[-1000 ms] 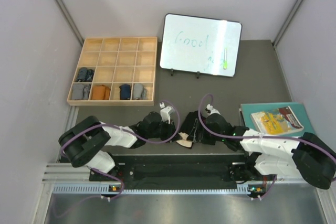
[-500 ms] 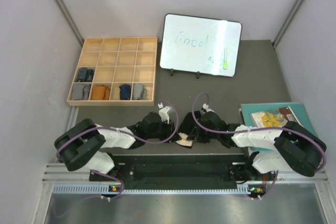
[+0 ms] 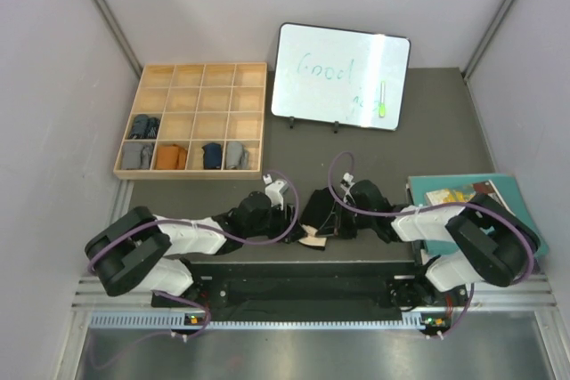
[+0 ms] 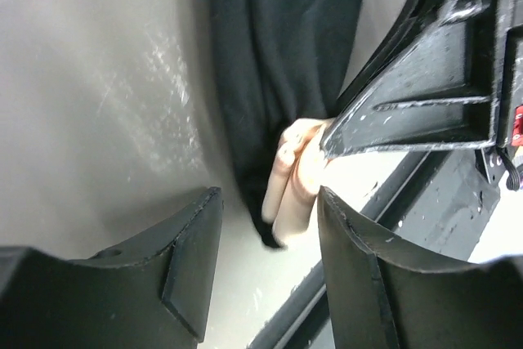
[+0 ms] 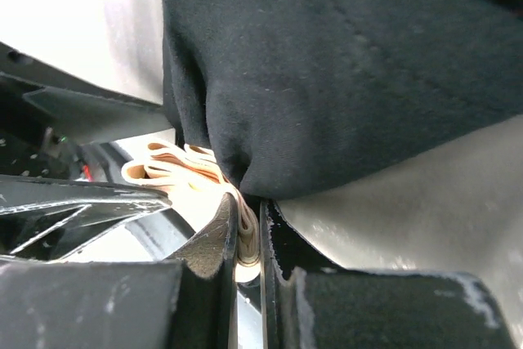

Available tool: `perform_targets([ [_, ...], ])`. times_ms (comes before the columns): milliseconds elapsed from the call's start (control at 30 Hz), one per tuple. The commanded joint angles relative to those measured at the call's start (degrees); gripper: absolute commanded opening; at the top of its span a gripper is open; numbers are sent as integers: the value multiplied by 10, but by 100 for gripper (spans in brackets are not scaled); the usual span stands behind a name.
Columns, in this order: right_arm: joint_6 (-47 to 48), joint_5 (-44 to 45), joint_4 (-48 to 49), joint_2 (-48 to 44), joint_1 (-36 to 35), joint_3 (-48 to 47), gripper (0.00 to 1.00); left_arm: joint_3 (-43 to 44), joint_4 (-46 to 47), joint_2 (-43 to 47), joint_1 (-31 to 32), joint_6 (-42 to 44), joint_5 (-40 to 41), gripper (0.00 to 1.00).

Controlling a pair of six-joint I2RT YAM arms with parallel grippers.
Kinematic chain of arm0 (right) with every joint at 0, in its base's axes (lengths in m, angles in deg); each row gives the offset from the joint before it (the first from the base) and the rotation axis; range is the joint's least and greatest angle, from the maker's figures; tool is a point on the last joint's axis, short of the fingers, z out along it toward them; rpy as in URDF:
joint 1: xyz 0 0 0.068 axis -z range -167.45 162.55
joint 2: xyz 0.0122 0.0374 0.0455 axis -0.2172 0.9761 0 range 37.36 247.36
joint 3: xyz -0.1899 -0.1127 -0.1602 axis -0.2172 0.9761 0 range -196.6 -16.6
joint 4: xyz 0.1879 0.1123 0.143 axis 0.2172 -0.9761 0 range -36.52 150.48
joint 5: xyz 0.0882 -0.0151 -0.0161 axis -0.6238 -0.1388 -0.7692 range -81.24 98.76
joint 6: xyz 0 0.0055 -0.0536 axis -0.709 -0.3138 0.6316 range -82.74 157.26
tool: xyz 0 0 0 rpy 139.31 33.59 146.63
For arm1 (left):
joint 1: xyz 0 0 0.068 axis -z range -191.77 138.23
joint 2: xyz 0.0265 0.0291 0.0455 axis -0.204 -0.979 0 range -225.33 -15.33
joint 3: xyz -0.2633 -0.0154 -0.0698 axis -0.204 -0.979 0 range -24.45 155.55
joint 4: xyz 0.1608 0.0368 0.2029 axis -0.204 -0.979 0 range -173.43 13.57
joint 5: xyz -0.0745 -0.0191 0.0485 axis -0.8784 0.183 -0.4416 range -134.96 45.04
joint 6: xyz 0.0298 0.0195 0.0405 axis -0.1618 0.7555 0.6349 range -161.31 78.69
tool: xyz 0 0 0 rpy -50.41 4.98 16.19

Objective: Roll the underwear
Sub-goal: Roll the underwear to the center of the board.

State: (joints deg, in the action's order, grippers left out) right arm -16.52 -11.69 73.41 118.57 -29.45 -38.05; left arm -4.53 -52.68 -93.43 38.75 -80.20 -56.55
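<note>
**Item 1: right claw** (image 5: pixel 249 212). Clenched, its 2 fingers almost meeting. It pinches the folded beige waistband (image 5: pixel 176 171) of the black underwear (image 5: pixel 327 71). The black cloth bunches directly past the fingertips and lies on the grey table (image 5: pixel 425 194).

**Item 2: left claw** (image 4: pixel 268 202). Released, jaws parted, grasping nothing. The waistband fold sits in the gap at the fingertips, and contact with either finger cannot be told. The dark cloth runs away from the claw across the table. The right claw presses onto the same fold from the opposite side.

**Item 3: black underwear, overhead.** It is crumpled at the near middle of the table, between the 2 claws. The waistband pokes out at its near edge.

**Item 4: surroundings.**
- A wooden tray (image 3: pixel 191 67) of 4 by 4 compartments stands far left. Rolled cloth pieces (image 3: pixel 212 156) fill the 4 nearest compartments, with 1 more in the row behind, leftmost.
- A whiteboard (image 3: pixel 338 77) stands at the far middle.
- A teal book (image 3: pixel 521 215) lies at the right.
</note>
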Motion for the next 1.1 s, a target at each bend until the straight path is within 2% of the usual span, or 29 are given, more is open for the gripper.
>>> perform_targets([
  [0, 55, 19, -35, 77, 5, 19, 0, 2, 47, -36, 0, 3, 3, 54],
  [67, 55, 4, -17, 92, 6, 17, 0, -2, 76, -52, 1, -1, -5, 52],
  [167, 59, -12, -4, 102, 5, 12, 0, -10, 129, -72, 1, -21, -25, 38],
  [200, 62, -15, -4, 100, 5, 9, 0, -10, 136, -78, 1, -24, -32, 23],
  [267, 68, -21, -16, 88, 6, -2, 0, -2, 146, -92, 0, -27, -52, 5],
  [300, 75, -22, -24, 77, 5, -5, 4, 2, 136, -94, 1, -28, -57, 0],
  [367, 82, -6, -68, 45, 6, -18, 20, 20, 73, -89, 1, -25, -50, 0],
  [400, 96, 4, -87, 4, 5, -23, 37, 27, 48, -85, -1, -23, -46, 0],
  [467, 125, 39, -146, -51, 5, -37, 54, 45, -36, -67, -3, -18, -40, 0],
  [533, 152, 99, -182, -137, -8, -53, 60, 59, -90, -59, -17, -14, -47, 0],
  [600, 200, 179, -225, -186, -34, -68, 62, 81, -164, -55, -34, -13, -61, 0],
  [667, 239, 231, -231, -239, -90, -78, 62, 94, -192, -58, -50, -14, -84, 0],
  [800, 285, 365, -186, -278, -206, -66, 62, 113, -255, -71, -89, -7, -132, 0],
  [867, 314, 410, -171, -260, -275, -74, 62, 122, -271, -75, -95, 2, -138, 0],
  [933, 330, 463, -161, -232, -312, -96, 62, 129, -287, -81, -104, 7, -159, 0],
  [1067, 375, 512, -158, -102, -396, -154, 61, 139, -305, -96, -114, 19, -177, 0],
])
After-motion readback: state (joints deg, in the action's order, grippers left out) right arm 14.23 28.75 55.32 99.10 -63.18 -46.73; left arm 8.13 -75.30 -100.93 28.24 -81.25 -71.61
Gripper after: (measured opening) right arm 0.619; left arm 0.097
